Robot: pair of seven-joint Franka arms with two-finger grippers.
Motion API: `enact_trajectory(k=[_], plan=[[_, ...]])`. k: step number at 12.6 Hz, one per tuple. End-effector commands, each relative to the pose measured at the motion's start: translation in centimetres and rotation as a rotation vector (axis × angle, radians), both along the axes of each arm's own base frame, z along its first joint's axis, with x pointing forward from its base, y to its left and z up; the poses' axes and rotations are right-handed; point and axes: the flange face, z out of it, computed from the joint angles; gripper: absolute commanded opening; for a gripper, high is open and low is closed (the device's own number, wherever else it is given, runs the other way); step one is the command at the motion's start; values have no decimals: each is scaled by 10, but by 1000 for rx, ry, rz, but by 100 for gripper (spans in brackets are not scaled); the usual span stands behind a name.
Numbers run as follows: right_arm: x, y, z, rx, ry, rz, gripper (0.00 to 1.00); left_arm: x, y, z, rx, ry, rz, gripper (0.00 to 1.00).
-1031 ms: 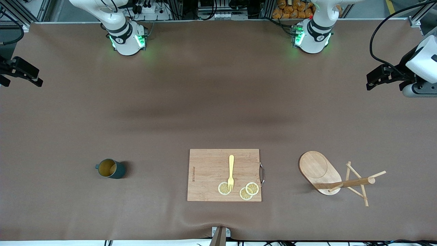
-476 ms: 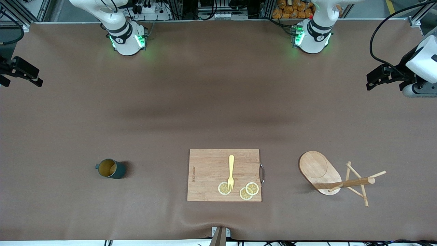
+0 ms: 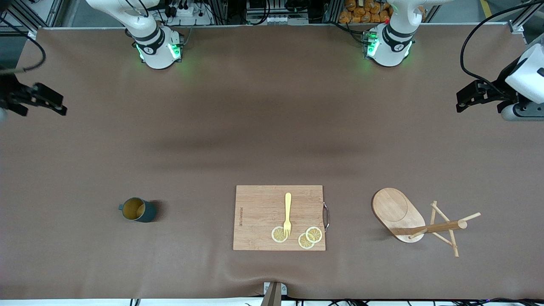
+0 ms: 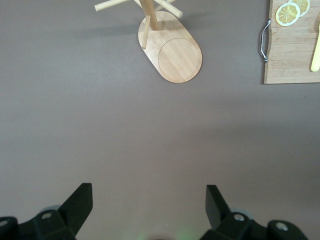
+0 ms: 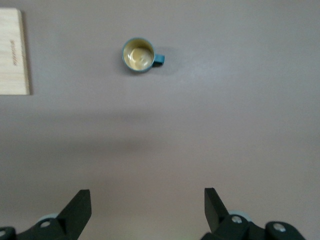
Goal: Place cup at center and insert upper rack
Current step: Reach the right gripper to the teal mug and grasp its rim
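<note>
The cup (image 3: 137,210) stood upright toward the right arm's end; the mug tree (image 3: 418,222) stood upright toward the left arm's end. The left gripper (image 4: 149,202) and the right gripper (image 5: 147,206) hung wide open over bare table cover (image 3: 263,127).

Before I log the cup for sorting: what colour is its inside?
Tan-yellow inside the cup, with a dark teal outside; the right wrist view shows it best.

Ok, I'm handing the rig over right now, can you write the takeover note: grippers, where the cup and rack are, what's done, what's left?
Left gripper: open, empty, over the left arm's end of the table.
Right gripper: open, empty, over the right arm's end.
Cup: upright toward the right arm's end, untouched.
Upper rack: standing toward the left arm's end.
Cutting board with fork and lemon slices lies between them.
Done: nothing.
Left: cup to center, insert the rack.
</note>
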Motion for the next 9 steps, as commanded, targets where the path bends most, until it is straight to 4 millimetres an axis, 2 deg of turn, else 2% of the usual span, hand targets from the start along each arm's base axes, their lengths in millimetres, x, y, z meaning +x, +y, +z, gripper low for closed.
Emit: enact_trajectory(k=[1, 4, 5, 7, 9], plan=[[38, 33, -55, -18, 41, 40, 100, -1, 0, 6, 21, -22, -1, 100], [81, 61, -134, -36, 28, 83, 100, 1, -2, 2, 22, -19, -4, 100], [91, 67, -149, -40, 11, 93, 100, 1, -1, 2, 22, -19, -6, 100], [110, 71, -185, -40, -32, 96, 100, 1, -1, 2, 22, -19, -6, 100], [126, 73, -230, -48, -47, 104, 100, 1, -1, 0, 23, -16, -6, 100]])
